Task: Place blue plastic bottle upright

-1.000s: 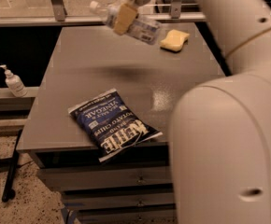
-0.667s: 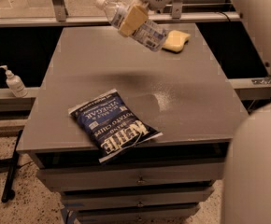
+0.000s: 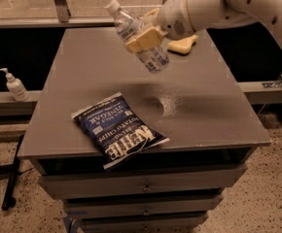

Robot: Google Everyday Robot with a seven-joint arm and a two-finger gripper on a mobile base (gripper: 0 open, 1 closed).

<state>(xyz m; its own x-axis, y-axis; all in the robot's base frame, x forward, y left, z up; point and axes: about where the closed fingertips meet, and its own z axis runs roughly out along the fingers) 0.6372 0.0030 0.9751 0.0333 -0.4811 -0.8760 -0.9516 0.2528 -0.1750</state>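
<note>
chip bag [image 3: 119,130], front edge of tabletop [image 3: 204,110]: "KETTLE BRAND", "POTATO CHIPS", "SEA SALT & VINEGAR", upside down
blue plastic bottle [image 3: 154,58] label: print unreadable
gripper [image 3: 142,38]: clasps bottle above back edge

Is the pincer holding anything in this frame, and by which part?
The pincer, above the far side of the table, clamps the blue plastic bottle around its mid-body, tilted.
</note>
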